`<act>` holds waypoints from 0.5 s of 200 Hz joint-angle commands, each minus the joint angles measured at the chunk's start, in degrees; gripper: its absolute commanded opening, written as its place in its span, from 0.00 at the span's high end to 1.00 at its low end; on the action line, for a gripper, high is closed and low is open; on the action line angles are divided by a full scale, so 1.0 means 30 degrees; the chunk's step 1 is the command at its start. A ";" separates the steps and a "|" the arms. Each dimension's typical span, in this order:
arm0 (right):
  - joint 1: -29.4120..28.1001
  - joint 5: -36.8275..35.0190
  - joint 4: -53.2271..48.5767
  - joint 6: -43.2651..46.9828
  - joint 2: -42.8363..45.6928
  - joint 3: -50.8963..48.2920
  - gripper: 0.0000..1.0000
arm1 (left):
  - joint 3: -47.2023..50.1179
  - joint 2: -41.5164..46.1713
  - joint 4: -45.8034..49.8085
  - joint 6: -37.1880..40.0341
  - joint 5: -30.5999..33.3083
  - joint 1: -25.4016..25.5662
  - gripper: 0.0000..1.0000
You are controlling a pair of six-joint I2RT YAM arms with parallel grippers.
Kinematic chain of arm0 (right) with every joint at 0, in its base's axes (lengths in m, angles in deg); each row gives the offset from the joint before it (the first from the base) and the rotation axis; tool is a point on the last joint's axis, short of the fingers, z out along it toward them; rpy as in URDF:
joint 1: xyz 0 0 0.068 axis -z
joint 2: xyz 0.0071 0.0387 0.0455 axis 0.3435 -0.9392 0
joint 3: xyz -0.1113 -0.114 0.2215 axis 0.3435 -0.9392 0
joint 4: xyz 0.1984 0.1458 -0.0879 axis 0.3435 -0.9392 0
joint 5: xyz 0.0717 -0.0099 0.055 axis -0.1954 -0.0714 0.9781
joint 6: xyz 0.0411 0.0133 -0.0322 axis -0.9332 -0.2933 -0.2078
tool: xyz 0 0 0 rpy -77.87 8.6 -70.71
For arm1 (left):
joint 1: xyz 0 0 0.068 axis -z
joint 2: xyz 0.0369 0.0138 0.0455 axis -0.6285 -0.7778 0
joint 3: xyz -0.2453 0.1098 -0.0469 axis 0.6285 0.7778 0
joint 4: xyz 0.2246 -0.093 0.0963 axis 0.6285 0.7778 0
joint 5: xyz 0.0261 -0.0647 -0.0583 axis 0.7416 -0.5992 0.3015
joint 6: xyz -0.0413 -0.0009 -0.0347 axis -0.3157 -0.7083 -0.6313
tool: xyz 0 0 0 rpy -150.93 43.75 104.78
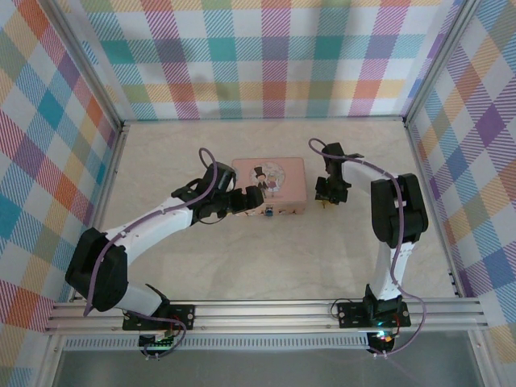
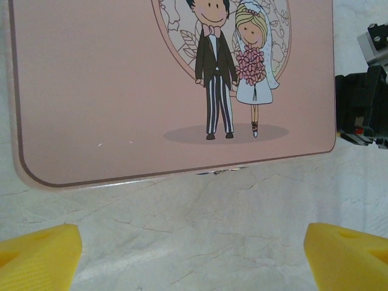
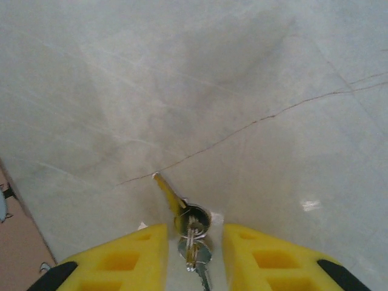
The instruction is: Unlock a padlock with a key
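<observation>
Left claw (image 2: 193, 260) gapes wide before the pink tin (image 2: 121, 91), whose rim, from that wrist, hides nearly all the padlock (image 1: 268, 213); right claw (image 3: 194, 254), closing, straddles the key (image 3: 173, 197) on the counter (image 3: 242, 91)

You have a pink tin (image 2: 109, 91) printed with a cartoon groom in black stripes and a bride in white. It sits on your cream, marble-veined counter (image 2: 182, 230). The padlock (image 1: 268, 213) is blue-teal. The key (image 3: 170, 195) looks yellowish, its ring silvery. Left end effector (image 2: 191, 242) and right end effector (image 3: 194, 233) have yellow fingers (image 3: 133, 257). The walls (image 1: 266, 56) are pastel plaid.
</observation>
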 commanded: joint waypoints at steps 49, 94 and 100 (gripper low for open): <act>-0.0138 -0.0108 -0.0265 0.0325 -0.1407 0.0463 0.96 | 0.0724 -0.0048 -0.0391 -0.0288 0.0212 0.0248 0.06; -0.0136 0.0232 0.0406 0.0588 -0.0208 -0.0143 1.00 | 0.0835 0.0200 -0.0341 -0.0330 0.0439 0.0248 0.06; -0.0139 0.0277 0.0566 0.0675 0.0246 -0.0340 1.00 | 0.0846 0.0267 -0.0335 -0.0360 0.0484 0.0248 0.06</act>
